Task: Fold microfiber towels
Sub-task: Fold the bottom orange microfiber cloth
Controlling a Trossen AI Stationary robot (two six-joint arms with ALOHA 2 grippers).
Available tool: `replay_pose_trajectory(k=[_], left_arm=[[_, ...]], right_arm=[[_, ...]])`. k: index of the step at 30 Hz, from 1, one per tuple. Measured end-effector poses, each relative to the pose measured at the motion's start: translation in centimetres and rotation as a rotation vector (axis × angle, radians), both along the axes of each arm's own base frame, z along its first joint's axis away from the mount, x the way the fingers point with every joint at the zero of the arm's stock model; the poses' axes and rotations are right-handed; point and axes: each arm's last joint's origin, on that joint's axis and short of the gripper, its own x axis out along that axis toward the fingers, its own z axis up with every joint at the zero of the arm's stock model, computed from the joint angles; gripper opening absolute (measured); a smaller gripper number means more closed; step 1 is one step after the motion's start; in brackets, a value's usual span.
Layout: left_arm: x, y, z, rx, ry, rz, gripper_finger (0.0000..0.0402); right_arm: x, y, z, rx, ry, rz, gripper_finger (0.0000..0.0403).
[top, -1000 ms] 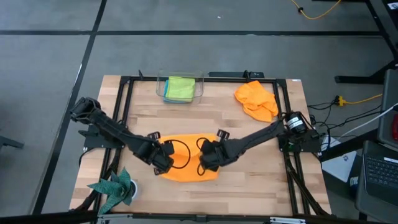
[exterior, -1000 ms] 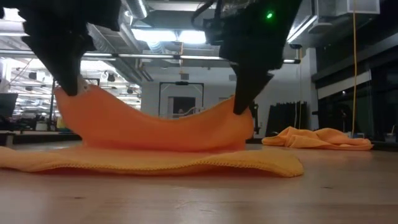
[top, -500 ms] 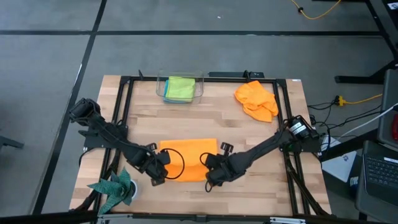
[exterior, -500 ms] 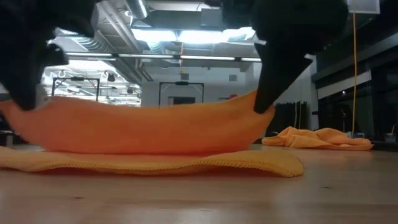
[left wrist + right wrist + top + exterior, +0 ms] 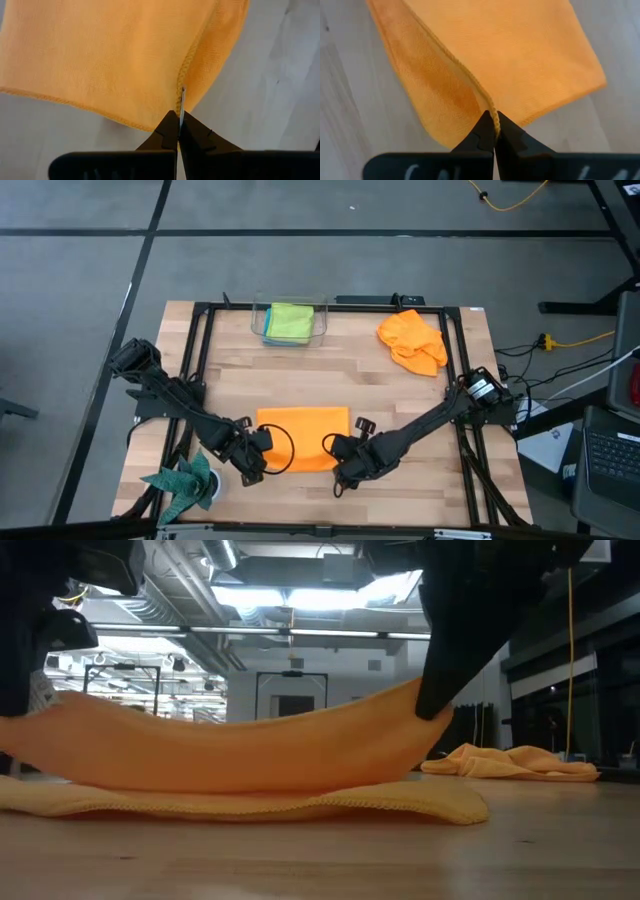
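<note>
We see the left gripper [image 5: 179,131] pinched shut on one corner of the orange towel [image 5: 303,435], the hemmed edge caught between its fingertips. The right gripper [image 5: 494,131] is likewise clamped tight on the opposite corner of the same edge. In the high view both grippers sit near the front of the table [image 5: 340,375], left gripper [image 5: 253,465] at the towel's left front corner, right gripper [image 5: 345,468] at its right front corner, with the towel spread between them and reaching away toward the table's middle.

From the low view we note the held edge lifted off the wood and sagging between the two grips, above a lower layer of the same towel [image 5: 250,765] that lies flat on the table.

Farther out, a second orange towel [image 5: 412,340] lies crumpled near the back right corner. A clear bin [image 5: 290,324] at the back centre holds a green towel [image 5: 291,319] over a blue towel [image 5: 269,323]. A dark green spiky potted plant [image 5: 182,483] sits at the front left corner.
</note>
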Motion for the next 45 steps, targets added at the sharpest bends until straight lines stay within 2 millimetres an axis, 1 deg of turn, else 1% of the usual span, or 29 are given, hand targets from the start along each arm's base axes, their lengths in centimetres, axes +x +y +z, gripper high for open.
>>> replay_pose_trajectory(k=[3,7,11,16,18,21,24,27,29,32,34,37,42,45], left_arm=[[0.1,-0.2,0.0,-0.029,-0.006,-0.007,0.0000],[0.3,-0.6,0.1,-0.107,-0.003,-0.028,0.0012],[0.6,-0.9,0.3,-0.167,-0.014,-0.045,0.0046],[0.6,-0.5,0.2,-0.133,-0.002,-0.019,0.0099],[0.5,-0.2,0.1,-0.132,0.020,0.008,0.0120],[0.5,0.0,0.0,-0.142,0.054,0.020,0.0142],[0.4,0.1,0.0,-0.143,0.066,0.039,0.0151],[0.4,0.1,0.0,-0.146,0.065,0.046,0.0151],[0.4,0.1,0.0,-0.150,0.067,0.057,0.0150],[0.3,0.0,0.2,-0.172,0.088,0.053,0.0149],[0.5,0.0,1.3,-0.201,0.066,0.047,0.0149],[0.8,0.3,3.7,-0.250,-0.013,0.031,0.0149],[0.0,1.6,7.1,-0.259,-0.125,0.061,0.0149],[-0.5,2.1,8.3,-0.265,-0.202,0.109,0.0149]], right_arm=[[0.0,0.1,0.0,0.028,0.015,0.005,0.0006],[-0.1,0.3,-0.1,0.095,0.051,0.020,0.0029],[-0.1,0.6,-0.1,0.179,0.084,0.046,0.0058],[0.1,0.8,-0.1,0.220,0.074,0.049,0.0104],[0.1,0.9,-0.1,0.268,0.086,0.034,0.0126],[-0.1,1.2,-0.1,0.383,0.150,0.037,0.0159],[-0.4,1.7,0.0,0.538,0.244,0.056,0.0184],[-0.5,2.2,0.1,0.668,0.308,0.086,0.0199],[-0.5,2.4,0.2,0.693,0.312,0.098,0.0204],[-0.4,2.3,0.2,0.676,0.298,0.091,0.0206],[-0.1,2.0,0.5,0.642,0.267,0.082,0.0206],[1.0,1.3,1.5,0.612,0.200,0.103,0.0206],[2.8,0.2,3.9,0.533,0.064,0.167,0.0206],[3.6,-0.2,5.0,0.470,-0.007,0.185,0.0206]])
